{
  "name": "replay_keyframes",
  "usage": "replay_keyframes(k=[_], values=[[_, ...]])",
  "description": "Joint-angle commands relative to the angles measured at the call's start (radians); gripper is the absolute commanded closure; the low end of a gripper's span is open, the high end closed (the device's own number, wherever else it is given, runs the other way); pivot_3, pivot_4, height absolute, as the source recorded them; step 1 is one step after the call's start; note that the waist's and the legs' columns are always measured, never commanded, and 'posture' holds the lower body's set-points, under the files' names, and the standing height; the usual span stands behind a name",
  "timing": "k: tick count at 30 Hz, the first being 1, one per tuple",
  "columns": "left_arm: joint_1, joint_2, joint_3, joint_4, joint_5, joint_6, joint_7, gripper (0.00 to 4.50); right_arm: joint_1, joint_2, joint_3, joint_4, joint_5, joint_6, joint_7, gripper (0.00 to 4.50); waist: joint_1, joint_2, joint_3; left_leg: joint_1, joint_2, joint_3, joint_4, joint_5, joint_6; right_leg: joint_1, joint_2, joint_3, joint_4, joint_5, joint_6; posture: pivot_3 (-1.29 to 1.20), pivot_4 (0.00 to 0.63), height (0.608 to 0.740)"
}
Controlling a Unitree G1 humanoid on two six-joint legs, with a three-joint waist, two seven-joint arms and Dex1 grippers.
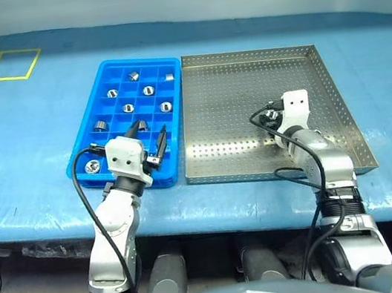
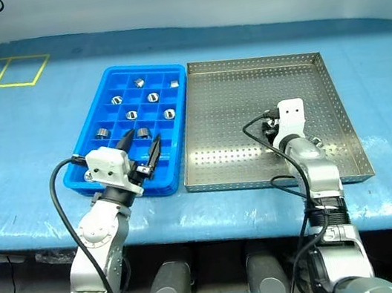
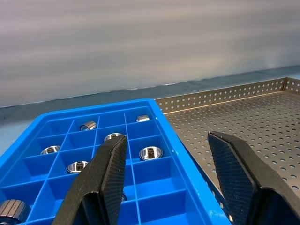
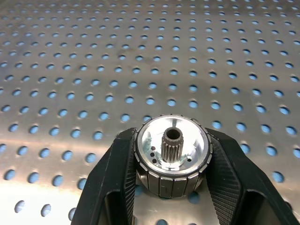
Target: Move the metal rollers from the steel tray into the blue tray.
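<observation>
Nine metal rollers [image 1: 148, 90] are counted in the blue tray [image 1: 83, 146]; two rollers are counted at the steel tray [image 1: 231, 88].

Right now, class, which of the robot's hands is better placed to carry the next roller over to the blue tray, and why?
The right hand: its fingers are already shut on a metal roller over the steel tray. The left hand hangs open above the blue tray, holding nothing.
</observation>
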Motion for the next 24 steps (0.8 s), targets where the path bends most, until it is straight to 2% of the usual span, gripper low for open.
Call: replay_keyframes(k=[1,6,10,14,17,24], values=[[0.026,-0.001,0.026,-0.049,-0.008,-0.02,0.017,1.49,-0.027,0.0,0.06,-0.059,-0.022,-0.129,0.046,2.78,-0.002,0.0,0.0,0.0,0.0,0.0,0.0,0.0,0.0,0.0,0.0,0.0,0.0,0.0,0.0,0.25,0.15,0.74],[0.11,0.005,0.057,-0.121,-0.013,-0.019,0.029,1.49,-0.099,0.051,0.18,-0.087,-0.006,-0.246,0.172,2.78,-0.013,0.0,0.0,0.0,0.0,0.0,-0.001,0.0,0.0,0.0,0.0,0.0,0.001,0.002,0.003,0.29,0.15,0.74],[0.19,0.024,0.081,-0.169,-0.008,-0.016,0.023,1.49,-0.196,0.111,0.275,-0.028,0.018,-0.281,0.306,2.78,-0.005,0.0,0.0,0.001,0.001,-0.001,-0.001,0.0,0.0,0.0,0.0,-0.001,0.001,-0.001,-0.001,0.35,0.15,0.74],[0.252,0.039,0.116,-0.199,0.002,-0.023,0.033,1.49,-0.274,0.155,0.35,0.042,0.062,-0.239,0.465,2.78,0.026,0.0,0.0,0.001,0.001,-0.003,-0.001,0.0,0.0,0.001,0.001,-0.002,0.001,-0.002,-0.002,0.42,0.15,0.74],[0.302,0.038,0.136,-0.228,-0.016,-0.032,0.028,1.49,-0.312,0.149,0.413,0.086,0.068,-0.207,0.585,2.78,0.053,0.0,0.0,0.001,0.0,-0.003,-0.002,0.0,0.0,0.001,0.0,-0.003,0.0,-0.002,-0.003,0.45,0.15,0.74],[0.389,0.031,0.171,-0.275,-0.022,-0.047,0.035,1.49,-0.368,0.126,0.497,0.186,0.014,-0.175,0.683,2.78,0.128,0.0,0.0,0.001,0.0,-0.003,-0.002,0.0,0.0,0.0,0.0,-0.003,0.0,-0.003,-0.003,0.52,0.15,0.74]])
